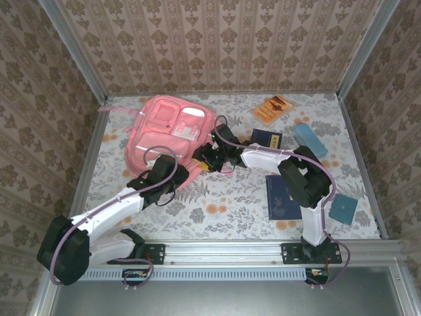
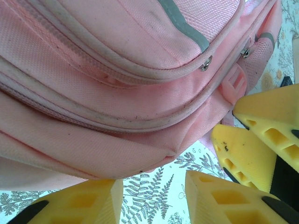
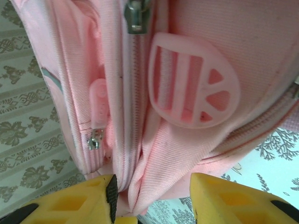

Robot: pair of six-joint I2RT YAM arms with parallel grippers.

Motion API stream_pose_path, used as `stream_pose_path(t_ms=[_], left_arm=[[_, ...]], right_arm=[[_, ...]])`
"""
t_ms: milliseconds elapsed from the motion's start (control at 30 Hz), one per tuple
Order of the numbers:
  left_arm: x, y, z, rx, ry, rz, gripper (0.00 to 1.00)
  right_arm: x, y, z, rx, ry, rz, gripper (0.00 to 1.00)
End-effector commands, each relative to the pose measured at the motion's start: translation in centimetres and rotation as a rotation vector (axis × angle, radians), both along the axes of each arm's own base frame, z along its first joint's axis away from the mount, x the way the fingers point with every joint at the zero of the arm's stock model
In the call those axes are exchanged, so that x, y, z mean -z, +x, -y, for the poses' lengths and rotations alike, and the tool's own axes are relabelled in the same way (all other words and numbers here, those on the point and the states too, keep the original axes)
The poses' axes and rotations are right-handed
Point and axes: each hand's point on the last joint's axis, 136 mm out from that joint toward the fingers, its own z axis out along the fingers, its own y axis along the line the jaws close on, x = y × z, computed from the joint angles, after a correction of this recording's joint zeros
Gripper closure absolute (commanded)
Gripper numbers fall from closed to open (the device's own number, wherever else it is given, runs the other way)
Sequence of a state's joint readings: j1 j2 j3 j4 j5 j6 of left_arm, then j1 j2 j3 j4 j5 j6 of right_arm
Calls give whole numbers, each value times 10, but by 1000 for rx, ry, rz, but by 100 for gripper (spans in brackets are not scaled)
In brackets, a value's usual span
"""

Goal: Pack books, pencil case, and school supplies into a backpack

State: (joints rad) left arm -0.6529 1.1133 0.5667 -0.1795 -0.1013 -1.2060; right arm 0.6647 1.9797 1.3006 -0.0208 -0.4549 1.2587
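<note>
Pink fabric backpack (image 1: 168, 128) lies flat on the floral table cover (image 1: 230, 204), upper left of centre in top view.

R wrist view: R gripper (image 3: 152, 201) has jaws spread wide, straddling a fold of bag fabric w/ a zip seam. Fabric touches the left-hand pad (image 3: 112, 196), but a sliver of table shows btwn it and the other finger, so nothing is clamped. Zip pull (image 3: 135, 13) sits at top of frame, w/ a round pink plastic patch (image 3: 194, 86) to its right.

L wrist view: L gripper (image 2: 154, 201) also has jaws well apart, w/ just table pattern in the gap. Bag's bottom fold hangs just above. Two more yellow fingers (image 2: 261, 126) crowd in at right edge, near a pink buckle (image 2: 233, 84).

Top view: both grippers meet at bag's lower right corner.

Other items lie outside the bag, to its right. Orange booklet (image 1: 272, 108) is near top, w/ navy book (image 1: 266, 138) just below it. 2nd navy book (image 1: 279, 197) is lower, partly under the R arm. Light blue pencil case (image 1: 310, 139) is further right, and a small teal item (image 1: 343, 210) sits lower right.
</note>
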Motion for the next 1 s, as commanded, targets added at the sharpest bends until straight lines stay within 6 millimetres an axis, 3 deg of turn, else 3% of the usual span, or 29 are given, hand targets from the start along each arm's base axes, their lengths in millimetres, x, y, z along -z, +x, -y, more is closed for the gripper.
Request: stream_pose_path(t_ms=[0,100,300,500,600,700,967], left_arm=[[8,-2,-3,-23,-9,-21,60],[8,-2,-4,-25,-7,-21,60],[8,-2,-3,-17,-11,-19,60],[7,-4,-1,-6,-25,-18,60],[8,-5,1,6,-35,-19,60],[2,-5,3,32,-36,2,59],[-27,-2,-2,83,-16,96,53]], right_arm=[[20,-6,9,42,-51,-76,55],[25,-6,13,72,-56,-84,57],[20,0,-5,35,10,-86,63],[16,9,-9,34,25,-66,77],[-1,16,-16,22,80,-10,92],[-30,22,-21,-1,146,85,98],[-92,21,-27,-64,279,242,100]])
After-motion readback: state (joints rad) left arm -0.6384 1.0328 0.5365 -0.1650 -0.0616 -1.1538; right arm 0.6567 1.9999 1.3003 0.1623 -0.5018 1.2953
